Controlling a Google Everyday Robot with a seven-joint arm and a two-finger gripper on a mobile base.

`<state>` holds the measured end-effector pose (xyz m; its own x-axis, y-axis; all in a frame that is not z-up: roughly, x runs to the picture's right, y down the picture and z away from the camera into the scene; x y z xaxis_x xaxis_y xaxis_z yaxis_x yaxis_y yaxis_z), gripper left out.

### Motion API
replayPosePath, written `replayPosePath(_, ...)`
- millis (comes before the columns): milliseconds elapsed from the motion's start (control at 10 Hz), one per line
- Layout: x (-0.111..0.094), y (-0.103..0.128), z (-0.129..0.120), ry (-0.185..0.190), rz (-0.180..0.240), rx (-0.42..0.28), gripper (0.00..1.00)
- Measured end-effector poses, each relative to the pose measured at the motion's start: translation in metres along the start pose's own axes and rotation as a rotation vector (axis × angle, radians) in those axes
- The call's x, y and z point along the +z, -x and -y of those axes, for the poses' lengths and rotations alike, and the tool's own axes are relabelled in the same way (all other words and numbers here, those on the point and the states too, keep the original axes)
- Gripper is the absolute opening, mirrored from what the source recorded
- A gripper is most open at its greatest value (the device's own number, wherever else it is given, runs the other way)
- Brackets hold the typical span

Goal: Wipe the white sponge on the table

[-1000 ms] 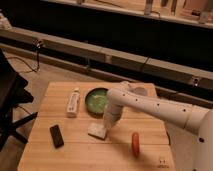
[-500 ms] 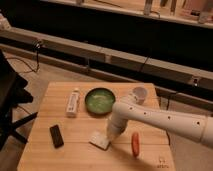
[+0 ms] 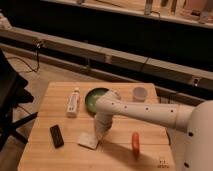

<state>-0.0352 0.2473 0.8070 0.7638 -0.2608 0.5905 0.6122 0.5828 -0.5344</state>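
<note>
The white sponge (image 3: pixel 89 139) lies flat on the light wooden table (image 3: pixel 60 95), near the front middle. My gripper (image 3: pixel 100 133) points down at the sponge's right edge and touches it. It looks shut and empty against the sponge, which travels with it. The white arm (image 3: pixel 145 111) reaches in from the right, low across the tabletop.
A green plate (image 3: pixel 95 98) sits behind the gripper, partly covered by the arm. A white tube lies to its left. A black slab (image 3: pixel 56 135) lies left of the sponge, an orange object (image 3: pixel 135 141) to the right, and a white cup (image 3: pixel 139 93) at the back right.
The gripper and the sponge moved together a short way toward the table's front, then a little to the left. The other objects have not moved.
</note>
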Motion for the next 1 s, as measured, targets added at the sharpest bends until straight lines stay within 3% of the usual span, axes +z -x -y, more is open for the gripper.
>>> replayPosePath(300,-0.021,-0.022,0.027,-0.014,-0.019,0.002,0.00)
replayPosePath(500,-0.036,-0.039,0.013,-0.021,-0.016,0.036,0.00)
replayPosePath(1000,-0.024,-0.028,0.022,-0.031,0.002,0.054,0.00)
